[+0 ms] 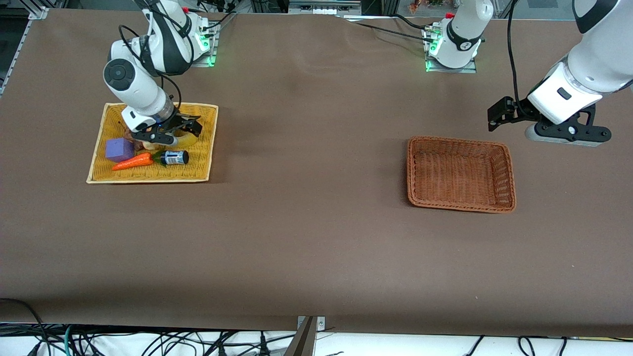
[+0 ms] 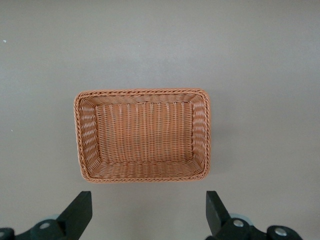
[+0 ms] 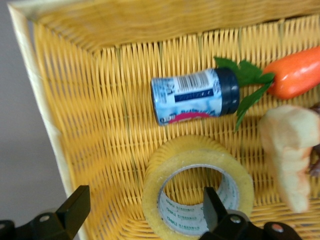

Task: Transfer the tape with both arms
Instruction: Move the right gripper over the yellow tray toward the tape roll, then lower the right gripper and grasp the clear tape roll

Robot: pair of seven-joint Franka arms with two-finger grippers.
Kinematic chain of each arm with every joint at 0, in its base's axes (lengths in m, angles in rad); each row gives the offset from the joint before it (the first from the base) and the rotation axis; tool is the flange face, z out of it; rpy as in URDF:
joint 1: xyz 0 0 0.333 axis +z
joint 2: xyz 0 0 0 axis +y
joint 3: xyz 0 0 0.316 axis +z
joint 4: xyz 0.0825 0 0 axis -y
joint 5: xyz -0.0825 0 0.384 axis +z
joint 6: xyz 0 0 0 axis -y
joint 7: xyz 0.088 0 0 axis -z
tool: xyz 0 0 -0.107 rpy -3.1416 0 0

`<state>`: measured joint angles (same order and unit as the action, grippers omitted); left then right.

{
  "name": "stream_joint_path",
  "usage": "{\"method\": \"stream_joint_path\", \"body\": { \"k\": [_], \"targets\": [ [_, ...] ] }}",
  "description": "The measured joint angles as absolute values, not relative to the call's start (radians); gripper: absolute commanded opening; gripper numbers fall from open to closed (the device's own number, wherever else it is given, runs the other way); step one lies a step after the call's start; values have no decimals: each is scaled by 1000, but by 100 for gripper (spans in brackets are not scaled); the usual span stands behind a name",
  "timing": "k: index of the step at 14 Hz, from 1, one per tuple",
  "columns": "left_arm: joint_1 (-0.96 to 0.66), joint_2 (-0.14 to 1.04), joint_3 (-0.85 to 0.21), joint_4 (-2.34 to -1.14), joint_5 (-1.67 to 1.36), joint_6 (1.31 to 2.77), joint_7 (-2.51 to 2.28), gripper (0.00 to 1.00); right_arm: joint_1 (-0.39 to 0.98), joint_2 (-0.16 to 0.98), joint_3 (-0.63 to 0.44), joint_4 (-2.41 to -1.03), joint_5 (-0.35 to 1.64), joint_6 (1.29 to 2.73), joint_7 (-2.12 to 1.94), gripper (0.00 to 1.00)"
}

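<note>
The tape (image 3: pixel 197 185), a yellowish ring with a grey inner core, lies flat in the yellow wicker tray (image 3: pixel 100 125). In the front view only its edge (image 1: pixel 188 140) shows under the hand. My right gripper (image 3: pixel 145 207) is above the tray (image 1: pixel 200 158) and open. One finger is over the ring's hole and the other out past the ring, both still above the tape. It also shows in the front view (image 1: pixel 165 134). My left gripper (image 1: pixel 567 138) waits in the air beside the brown basket (image 1: pixel 509 173), open and empty (image 2: pixel 148 212).
The tray also holds a small dark labelled bottle (image 3: pixel 192 96) (image 1: pixel 173 157), a toy carrot (image 3: pixel 295 77) (image 1: pixel 132 161), a beige lump (image 3: pixel 290 155) and a purple block (image 1: pixel 118 149). The brown basket (image 2: pixel 142 93) has nothing in it.
</note>
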<state>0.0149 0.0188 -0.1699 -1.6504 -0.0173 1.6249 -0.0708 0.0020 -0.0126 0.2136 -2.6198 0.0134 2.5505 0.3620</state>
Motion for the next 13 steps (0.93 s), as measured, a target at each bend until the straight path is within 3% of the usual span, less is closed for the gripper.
{"method": "stream_joint_path", "body": {
  "k": [11, 12, 13],
  "targets": [
    [14, 19, -175, -1650, -17, 1620, -71, 100, 2, 33, 258, -2721, 13, 2706, 398, 100],
    [14, 19, -175, -1650, -17, 1619, -71, 100, 2, 33, 258, -2725, 13, 2711, 398, 94],
    [14, 19, -175, -1650, -17, 1618, -71, 100, 2, 34, 258, -2732, 13, 2726, 398, 83]
  ]
}}
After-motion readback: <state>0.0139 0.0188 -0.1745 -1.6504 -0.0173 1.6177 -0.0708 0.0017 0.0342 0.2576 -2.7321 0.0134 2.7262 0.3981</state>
